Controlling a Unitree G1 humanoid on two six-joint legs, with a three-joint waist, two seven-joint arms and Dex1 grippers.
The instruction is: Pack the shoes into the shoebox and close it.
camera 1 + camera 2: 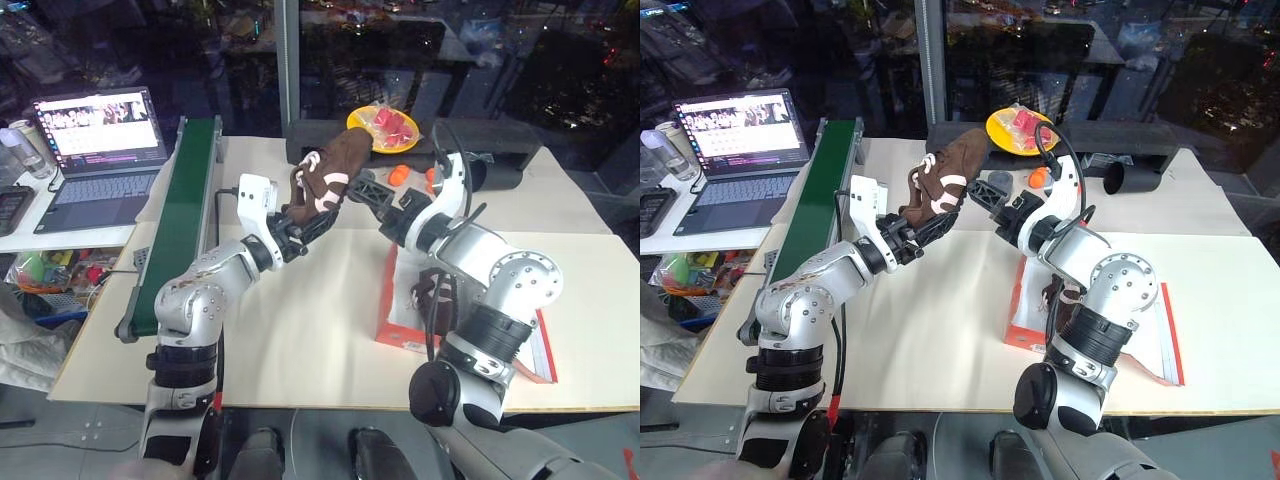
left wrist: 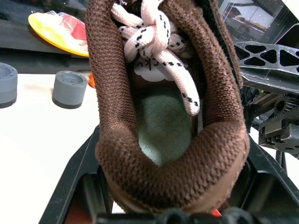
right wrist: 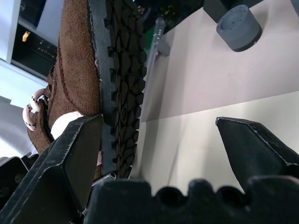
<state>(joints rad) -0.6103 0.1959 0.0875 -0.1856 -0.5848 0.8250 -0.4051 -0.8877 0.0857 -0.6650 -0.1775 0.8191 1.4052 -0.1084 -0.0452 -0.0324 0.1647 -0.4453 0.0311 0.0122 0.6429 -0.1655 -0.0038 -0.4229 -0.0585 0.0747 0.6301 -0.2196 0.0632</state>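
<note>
Left gripper (image 1: 300,232) jaws clamp the heel of a brown suede shoe (image 1: 335,165) with white laces and lugged black sole; right gripper (image 1: 372,192) jaws stand open beside it.

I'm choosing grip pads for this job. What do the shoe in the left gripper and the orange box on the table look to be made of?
Shoe: upper looks like brown suede, matte and napped; the collar is a coarse knit mesh; the sole appears to be black rubber with a knobby tread; the laces are woven white cord flecked black.
Box: probably cardboard, with a smooth printed orange wall and sharp folded edges.
</note>
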